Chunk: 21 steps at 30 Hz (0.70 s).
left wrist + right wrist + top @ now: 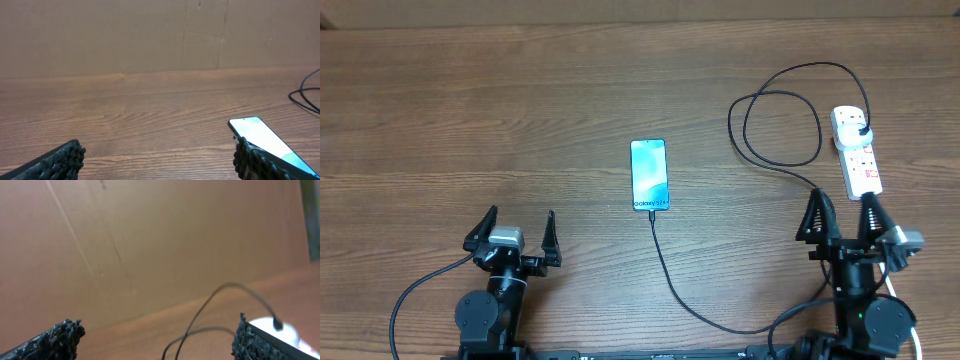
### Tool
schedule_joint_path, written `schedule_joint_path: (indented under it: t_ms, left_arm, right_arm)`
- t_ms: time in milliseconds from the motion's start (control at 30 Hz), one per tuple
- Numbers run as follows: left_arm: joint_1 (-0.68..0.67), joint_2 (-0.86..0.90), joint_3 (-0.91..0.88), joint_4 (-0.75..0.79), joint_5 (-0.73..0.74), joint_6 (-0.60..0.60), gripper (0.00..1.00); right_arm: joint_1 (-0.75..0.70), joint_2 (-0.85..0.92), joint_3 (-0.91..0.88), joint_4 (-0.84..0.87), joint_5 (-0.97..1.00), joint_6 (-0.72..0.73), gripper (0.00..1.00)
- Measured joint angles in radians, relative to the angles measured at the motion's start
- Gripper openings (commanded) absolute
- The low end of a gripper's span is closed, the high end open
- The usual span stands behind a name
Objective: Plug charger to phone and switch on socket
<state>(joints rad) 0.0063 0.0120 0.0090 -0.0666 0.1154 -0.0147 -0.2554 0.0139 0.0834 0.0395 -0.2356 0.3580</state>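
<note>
Nearest the lens in each wrist view are the black ribbed tips of that arm's jaws, one in each bottom corner. The left jaws stand wide open and hold nothing. The right jaws are spread just as wide and are also empty.

On the brown wooden desk (470,100), the phone (648,175) lies flat near the middle, face up, its screen lit bright cyan with small text at the near end. It lies lengthwise, pointing away from the arms, ahead and to the right of the left jaws and well apart from them.

A thin black cable (670,275) meets the phone's near short edge; whether the tip is fully seated cannot be told. From there it runs toward the robot, swings right, passes the right arm and curls into a loose loop on the far right of the desk. It ends at a black plug (861,130) sitting in a round white adapter on the white power strip (860,165). The strip lies lengthwise at the far right, its near end just beyond the right jaws. Its switch positions cannot be made out.
</note>
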Motion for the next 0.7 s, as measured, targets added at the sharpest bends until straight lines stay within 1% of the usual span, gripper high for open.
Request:
schedule_joint_path:
  t_ms: [100,267,700]
  left_arm:
    - [0.000,0.000,0.000,0.000,0.000,0.000,1.00]
    - [0.000,0.000,0.000,0.000,0.000,0.000,1.00]
    - [0.000,0.000,0.000,0.000,0.000,0.000,1.00]
  right_arm:
    - [0.000,0.000,-0.060,0.001,0.000,0.031,1.00]
    - [0.000,0.000,-0.065,-0.102,0.000,0.050,1.00]
    - [0.000,0.002,-0.065,-0.103,0.001,0.061,1.00]
